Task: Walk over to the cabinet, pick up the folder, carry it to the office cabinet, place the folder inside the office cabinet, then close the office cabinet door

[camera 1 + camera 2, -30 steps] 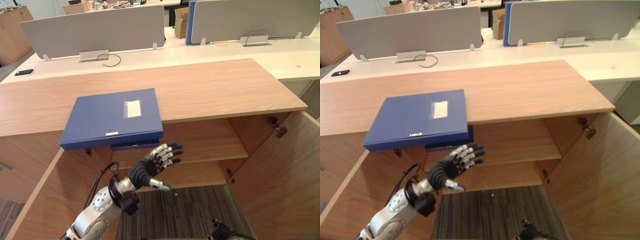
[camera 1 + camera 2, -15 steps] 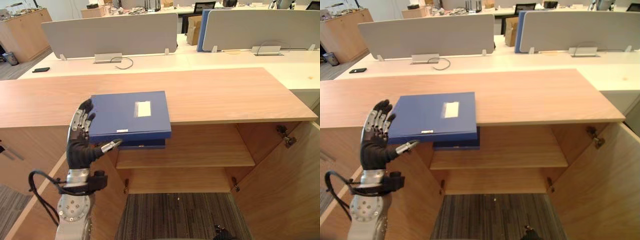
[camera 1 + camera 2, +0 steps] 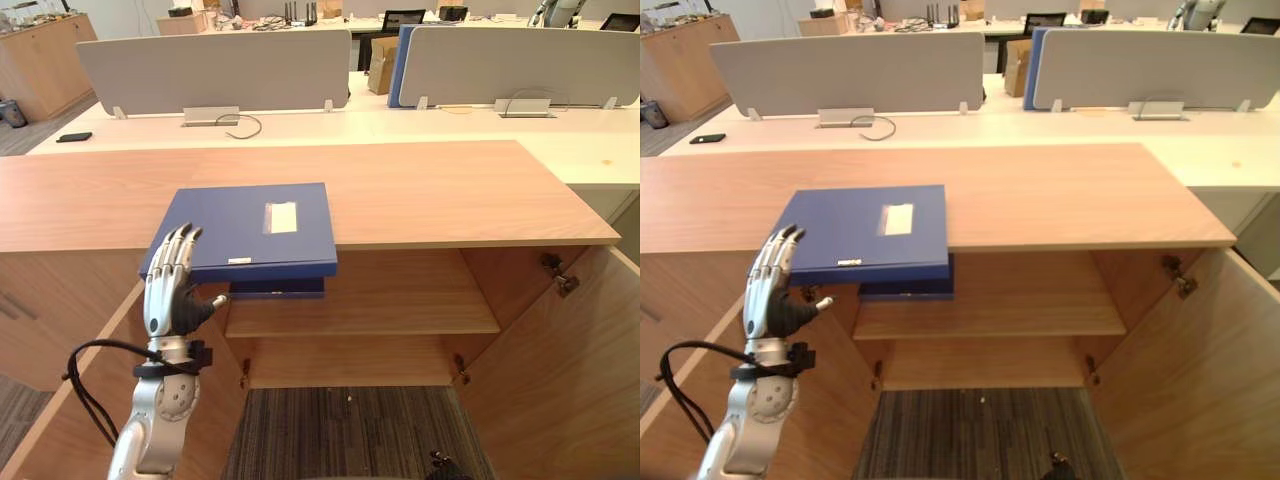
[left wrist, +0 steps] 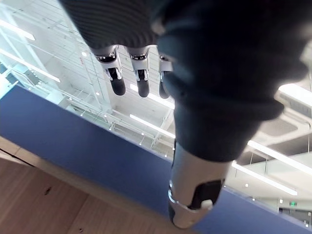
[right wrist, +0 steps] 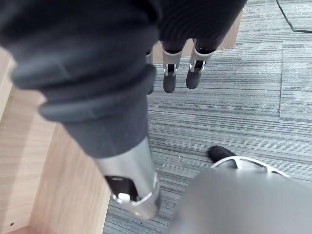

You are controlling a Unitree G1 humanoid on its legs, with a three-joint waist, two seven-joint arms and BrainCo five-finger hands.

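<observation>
Two hands are on record. The right hand point(image 5: 170, 78) hangs low over the striped carpet point(image 3: 350, 430) with fingers straight and holding nothing. The left hand point(image 3: 170, 290) is raised upright in front of the cabinet, fingers straight and close together, thumb set apart, grasping nothing. Its fingertips overlap the near left corner of the folder point(image 3: 250, 225) in the eye views; contact cannot be confirmed. One blue folder lies flat on the cabinet top point(image 3: 430, 190), toward the left, with its near edge overhanging the front. A darker blue strip shows just beneath that edge, and I cannot tell whether it is a separate item. The cabinet stands open with two doors swung outward, the left door point(image 3: 70, 400) and the right door point(image 3: 570, 370), and one shelf point(image 3: 380, 315) inside. Beyond the cabinet runs one white desk point(image 3: 400, 125) carrying two grey divider screens, one on the left point(image 3: 215, 65) and one on the right point(image 3: 520, 60). One black phone point(image 3: 73, 137) lies at the desk's left end. One cardboard box point(image 3: 378, 68) sits past the gap between the screens.
</observation>
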